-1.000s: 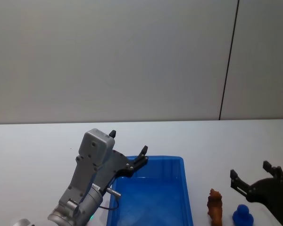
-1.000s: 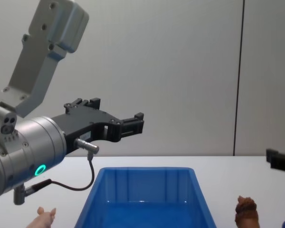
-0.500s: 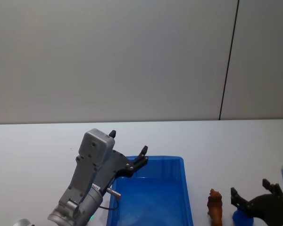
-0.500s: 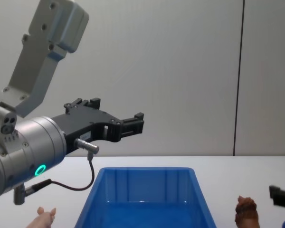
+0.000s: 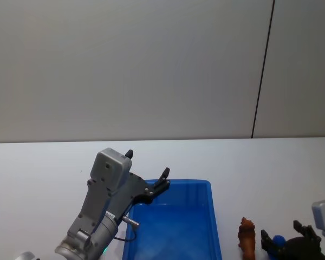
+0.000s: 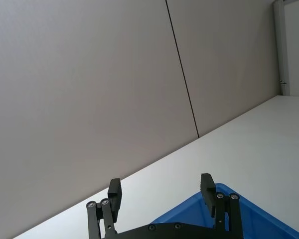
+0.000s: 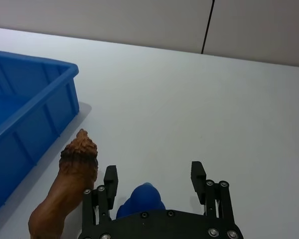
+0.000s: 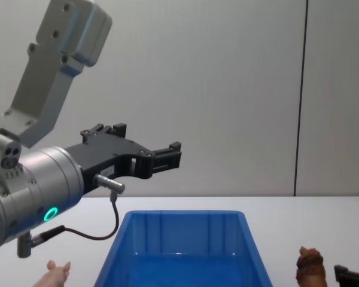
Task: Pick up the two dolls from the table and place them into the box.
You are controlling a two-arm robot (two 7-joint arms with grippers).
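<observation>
The right gripper (image 7: 154, 173) sits low, jaws spread either side of the blue doll (image 7: 142, 200) (brown doll (image 7: 70, 189) just beside it). The left gripper (image 6: 160, 184) hangs above the box (image 5: 195, 183), jaws parted.

The box (image 5: 190, 183) is glossy blue plastic. Beside the matt black right gripper (image 7: 154, 173), the brown doll (image 7: 75, 164) looks shaggy. The blue doll (image 7: 143, 195) between its fingers looks smooth.

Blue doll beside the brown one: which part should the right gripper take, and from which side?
Probably across the rounded body of the blue doll, from the near side: the right gripper reaches in low around it, jaws open on either side. The brown doll stands close on the box side, leaving that jaw little room. The left gripper is idle above the box.
</observation>
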